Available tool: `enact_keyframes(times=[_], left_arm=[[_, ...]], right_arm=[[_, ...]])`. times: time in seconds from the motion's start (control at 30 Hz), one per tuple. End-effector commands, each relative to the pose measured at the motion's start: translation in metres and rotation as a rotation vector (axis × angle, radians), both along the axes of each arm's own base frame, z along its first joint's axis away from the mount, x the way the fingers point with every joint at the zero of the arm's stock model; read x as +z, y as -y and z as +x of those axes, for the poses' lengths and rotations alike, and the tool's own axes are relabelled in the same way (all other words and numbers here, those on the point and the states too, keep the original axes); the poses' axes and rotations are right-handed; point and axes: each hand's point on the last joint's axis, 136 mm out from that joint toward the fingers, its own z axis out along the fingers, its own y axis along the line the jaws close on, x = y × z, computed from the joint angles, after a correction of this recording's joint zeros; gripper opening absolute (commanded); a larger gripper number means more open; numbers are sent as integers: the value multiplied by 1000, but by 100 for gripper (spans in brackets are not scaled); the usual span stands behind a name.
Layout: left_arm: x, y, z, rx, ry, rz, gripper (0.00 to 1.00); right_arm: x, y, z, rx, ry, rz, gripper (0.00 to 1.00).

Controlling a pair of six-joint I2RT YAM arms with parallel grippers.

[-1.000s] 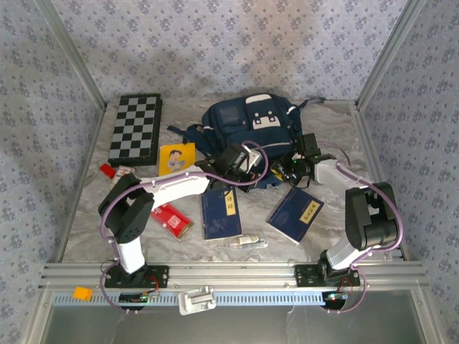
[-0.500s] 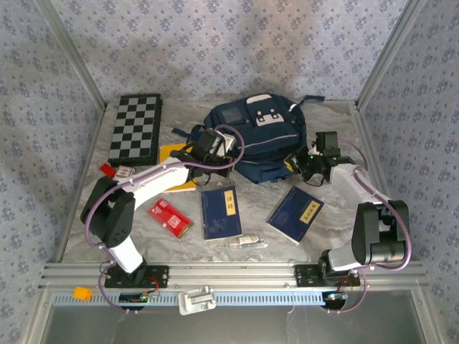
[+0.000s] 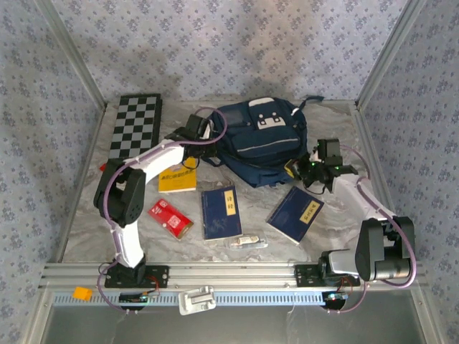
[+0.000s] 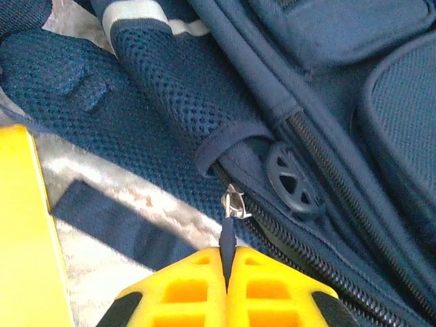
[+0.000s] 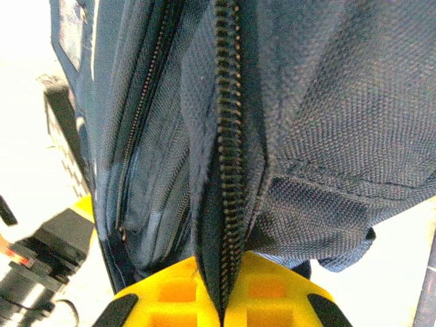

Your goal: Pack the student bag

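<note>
Firmly pinched at both sides

The student bag [image 3: 262, 140] lay at upper centre of the overhead frame. At its left edge the left gripper [image 4: 227, 253] had its fingers closed tight on the zipper pull [image 4: 227, 235]. At its right edge the right gripper [image 5: 221, 303] clamped a zipper-edged fold of the bag. A chessboard [image 3: 136, 127] lay upper left, and a yellow book [image 3: 178, 179] lower left of the bag.
</note>
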Motion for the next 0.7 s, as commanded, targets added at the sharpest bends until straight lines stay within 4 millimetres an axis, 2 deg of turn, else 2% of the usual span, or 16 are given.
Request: enact_keyframes(times=[0.0, 0.1, 0.17, 0.27, 0.37, 0.43, 0.53, 0.67], left_arm=[[24, 1, 36, 44, 70, -53, 0], [23, 1, 47, 41, 65, -64, 0], [21, 4, 48, 21, 57, -77, 0], [24, 8, 39, -18, 28, -97, 1], [31, 7, 20, -61, 3, -109, 29], [38, 2, 6, -64, -4, -110, 40], [49, -9, -19, -45, -14, -130, 44], [57, -32, -53, 5, 2, -144, 51]], right_arm=[[13, -6, 16, -36, 82, -32, 0], [7, -14, 23, -42, 89, -54, 2], [6, -23, 30, -35, 103, -25, 3], [4, -26, 30, -14, 103, -52, 16], [6, -22, 23, 7, 106, -100, 33], [9, -18, 14, 24, 113, -145, 46], [13, -15, -1, 65, 107, -214, 63], [23, -25, -17, 135, 141, -276, 76]])
